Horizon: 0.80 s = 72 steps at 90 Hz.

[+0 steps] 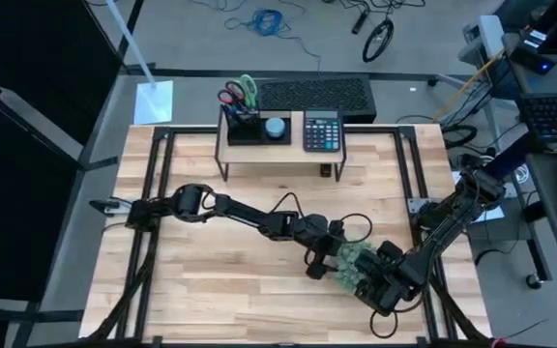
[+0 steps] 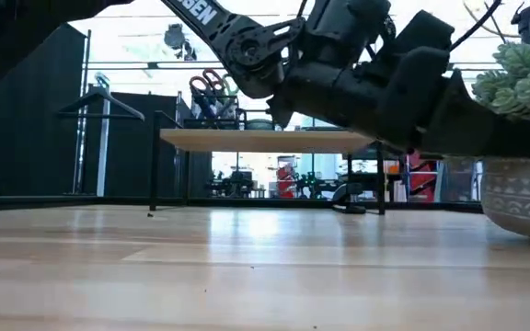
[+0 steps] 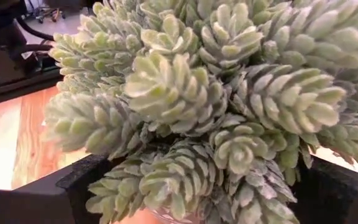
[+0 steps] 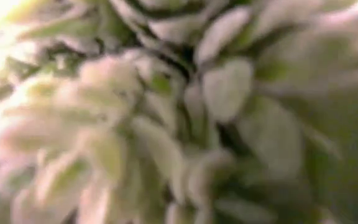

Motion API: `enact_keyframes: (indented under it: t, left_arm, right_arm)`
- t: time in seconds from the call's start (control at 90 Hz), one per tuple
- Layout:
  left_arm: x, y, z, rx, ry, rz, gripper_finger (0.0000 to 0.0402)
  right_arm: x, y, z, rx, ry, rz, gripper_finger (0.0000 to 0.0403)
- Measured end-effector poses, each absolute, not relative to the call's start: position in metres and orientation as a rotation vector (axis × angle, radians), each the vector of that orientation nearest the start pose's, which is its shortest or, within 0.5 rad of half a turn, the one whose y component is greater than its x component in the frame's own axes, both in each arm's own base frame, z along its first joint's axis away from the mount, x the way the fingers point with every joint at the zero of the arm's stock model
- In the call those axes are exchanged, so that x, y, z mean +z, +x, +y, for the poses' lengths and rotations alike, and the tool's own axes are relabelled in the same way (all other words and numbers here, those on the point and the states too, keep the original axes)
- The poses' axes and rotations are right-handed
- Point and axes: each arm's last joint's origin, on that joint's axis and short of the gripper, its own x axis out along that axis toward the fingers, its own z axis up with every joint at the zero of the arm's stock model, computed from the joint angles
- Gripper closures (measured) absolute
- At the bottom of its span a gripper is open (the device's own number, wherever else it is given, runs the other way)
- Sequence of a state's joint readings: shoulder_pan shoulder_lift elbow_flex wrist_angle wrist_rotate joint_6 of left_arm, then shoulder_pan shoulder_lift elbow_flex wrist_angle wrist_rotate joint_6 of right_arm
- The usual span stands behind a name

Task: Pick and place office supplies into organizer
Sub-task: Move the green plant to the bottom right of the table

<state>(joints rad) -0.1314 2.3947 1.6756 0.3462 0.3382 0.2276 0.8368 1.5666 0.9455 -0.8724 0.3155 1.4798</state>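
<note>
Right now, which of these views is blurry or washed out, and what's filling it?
Right wrist view: the succulent plant fills it, blurred, too near to focus. Left wrist view: same plant, sharp. Low view: bright backlight leaves the arms as dark silhouettes.

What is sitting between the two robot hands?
A potted plant sits between the left gripper and right gripper, seen in the high view.

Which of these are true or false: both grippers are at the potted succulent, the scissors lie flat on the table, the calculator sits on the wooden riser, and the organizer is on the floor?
1. Both the left gripper and right gripper are at the potted succulent. True.
2. The scissors lie flat on the table. False: they stand in the organizer.
3. The calculator sits on the wooden riser. True.
4. The organizer is on the floor. False: it is on the riser.
</note>
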Motion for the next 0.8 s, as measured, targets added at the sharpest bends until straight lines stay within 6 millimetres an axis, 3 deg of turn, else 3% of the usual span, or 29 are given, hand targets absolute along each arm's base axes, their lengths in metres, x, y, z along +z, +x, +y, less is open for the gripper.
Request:
enact_keyframes:
  t: [0.489, 0.8]
  left_arm:
    - [0.130, 0.521, -0.079, -0.486, 0.200, 0.341, 0.0046]
    - [0.143, 0.508, -0.075, -0.491, 0.193, 0.516, 0.0046]
  right_arm:
    - [0.188, 0.172, 0.185, -0.517, 0.480, 1.243, 0.0083]
    - [0.188, 0.173, 0.190, -0.483, 0.524, 1.252, 0.0083]
